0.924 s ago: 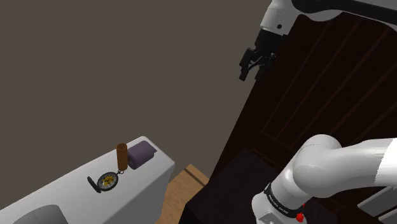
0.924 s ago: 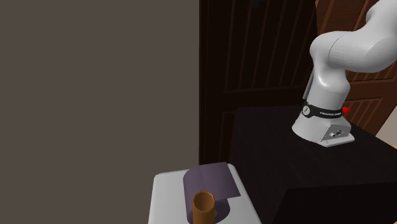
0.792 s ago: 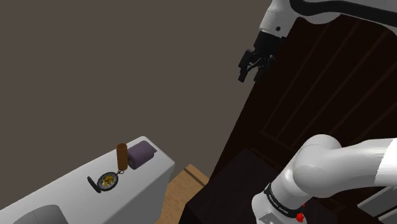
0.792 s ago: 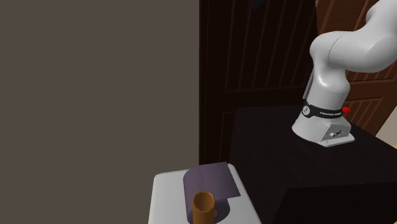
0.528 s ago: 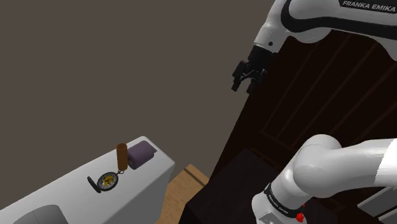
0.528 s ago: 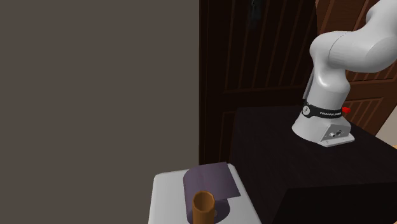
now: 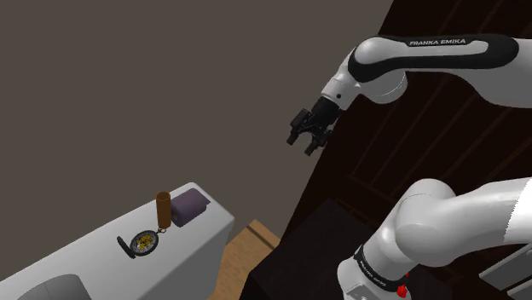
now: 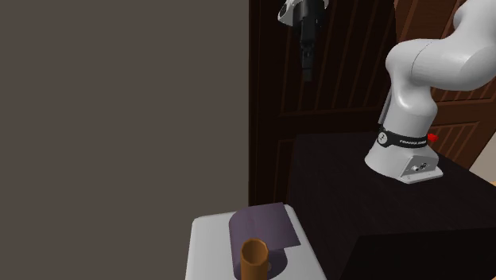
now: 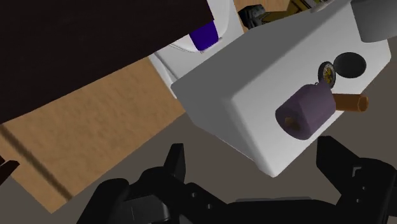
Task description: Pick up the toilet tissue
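The toilet tissue [image 7: 189,207] is a mauve roll lying on its side near the end of a white cabinet top [image 7: 198,249]. It also shows as the mauve roll [image 8: 262,227] in the second exterior view and the roll [image 9: 305,111] in the wrist view. A brown cylinder [image 7: 163,210] stands right beside it. My gripper [image 7: 305,136] hangs high in the air, far above the roll and off toward the shoulder view's right. The gripper [image 9: 254,168] is open, with nothing between its fingers [image 9: 175,162].
A pocket watch [image 7: 141,244] lies on the cabinet top beyond the brown cylinder, and a grey rounded object [image 7: 43,288] sits farther along. The black stand [image 8: 373,207] and a dark wooden panelled wall [image 8: 350,71] flank the cabinet. Wooden floor [image 7: 247,243] lies between them.
The arm has swung the gripper down and toward the shoulder view's left, and it has come into the second exterior view at the top. The fingers stay open; the objects have not moved.
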